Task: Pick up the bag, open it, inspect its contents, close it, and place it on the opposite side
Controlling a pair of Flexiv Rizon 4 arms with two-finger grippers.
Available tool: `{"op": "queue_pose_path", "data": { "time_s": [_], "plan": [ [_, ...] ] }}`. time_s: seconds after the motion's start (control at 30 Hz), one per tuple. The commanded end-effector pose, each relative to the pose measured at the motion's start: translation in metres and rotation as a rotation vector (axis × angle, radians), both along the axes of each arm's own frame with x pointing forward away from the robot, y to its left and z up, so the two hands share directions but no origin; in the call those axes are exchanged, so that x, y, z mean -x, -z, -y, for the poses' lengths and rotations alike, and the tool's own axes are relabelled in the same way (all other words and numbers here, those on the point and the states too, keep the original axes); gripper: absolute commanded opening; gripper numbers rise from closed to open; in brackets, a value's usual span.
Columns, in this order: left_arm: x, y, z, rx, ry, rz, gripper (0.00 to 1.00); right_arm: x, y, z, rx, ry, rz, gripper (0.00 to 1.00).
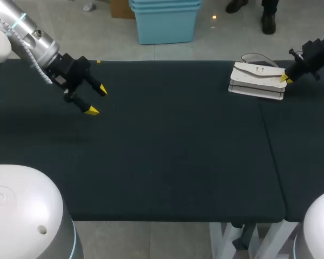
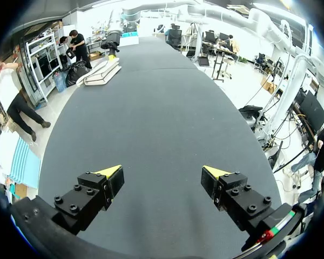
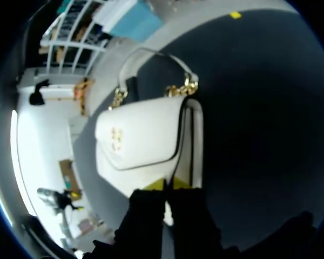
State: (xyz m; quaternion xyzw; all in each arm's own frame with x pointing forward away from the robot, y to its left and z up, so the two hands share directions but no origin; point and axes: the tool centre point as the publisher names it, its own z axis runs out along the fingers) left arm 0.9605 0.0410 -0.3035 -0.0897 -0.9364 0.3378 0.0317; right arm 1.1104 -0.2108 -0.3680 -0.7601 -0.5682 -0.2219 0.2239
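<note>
Here's the picture. The bag lies flat at the far right end of the bench, flap facing up and handle looping toward the far edge. Your right pincer is at the bag's right-hand edge. Its yellow tips are drawn close together and, as best the wrist view shows, clenched on a thin part of that edge, right where the flap's border runs in. Your left pincer hangs released, tips wide apart, over bare bench on the left side, well apart from the bag.

This looks like the pick-up, and that is a slim bite on a soft edge. Test it first: raise a touch and see whether the bag comes with you or slides out. If it holds, I'd expect the bag to tip and hang from that edge, so lift slowly and straight to stop it swinging. Watch the chain and handle, since they may dangle and drag. Carry the bag toward the middle with the flap side turned to your left pincer, which will probably have to open it. If the hold looks doubtful, set the bag down and take a deeper bite.
</note>
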Motion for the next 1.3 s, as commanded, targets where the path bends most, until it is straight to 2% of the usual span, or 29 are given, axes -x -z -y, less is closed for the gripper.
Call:
{"op": "queue_pose_path", "data": {
  "time_s": [0.03, 0.1, 0.23, 0.43, 0.73, 0.77, 0.8, 0.83, 0.87, 0.9, 1.23, 1.3],
  "plan": [
    [-0.001, 0.001, 0.000, 0.003, 0.001, 0.000, 1.00, 0.002, 0.000, -0.001, 0.002, 0.003, 0.004, 0.00],
    [-0.001, 0.001, 0.000, 0.003, 0.001, 0.000, 1.00, 0.002, 0.000, -0.001, 0.002, 0.003, 0.004, 0.00],
    [-0.001, 0.001, 0.000, 0.003, 0.001, 0.000, 1.00, 0.016, 0.008, -0.045, -0.065, -0.091, -0.016, 0.00],
    [-0.001, 0.001, 0.000, 0.003, 0.001, 0.000, 1.00, 0.029, 0.010, -0.081, -0.085, -0.136, -0.013, 0.00],
    [-0.001, 0.001, 0.000, 0.003, 0.001, 0.000, 1.00, 0.044, 0.002, -0.111, -0.096, -0.133, 0.005, 0.01],
    [-0.001, 0.001, 0.000, 0.003, 0.001, 0.000, 1.00, 0.045, 0.002, -0.112, -0.096, -0.138, 0.005, 0.21],
    [-0.001, 0.001, 0.000, 0.003, 0.001, 0.000, 1.00, 0.045, 0.002, -0.112, -0.097, -0.141, 0.006, 0.28],
    [-0.001, 0.001, 0.000, 0.003, 0.001, 0.000, 1.00, 0.045, 0.001, -0.113, -0.096, -0.142, 0.005, 0.49],
    [-0.001, 0.001, 0.000, 0.003, 0.001, 0.000, 1.00, 0.046, 0.001, -0.113, -0.095, -0.142, 0.003, 0.91],
    [-0.001, 0.001, 0.000, 0.003, 0.001, 0.000, 1.00, 0.046, 0.000, -0.111, -0.093, -0.137, 0.000, 1.00],
    [-0.001, 0.001, 0.000, 0.003, 0.001, 0.000, 1.00, 0.052, -0.003, -0.096, -0.054, 0.010, 0.013, 1.00],
    [-0.001, 0.001, 0.000, 0.003, 0.001, 0.000, 1.00, 0.052, -0.001, -0.093, -0.070, 0.056, 0.004, 0.91]
  ]
}}
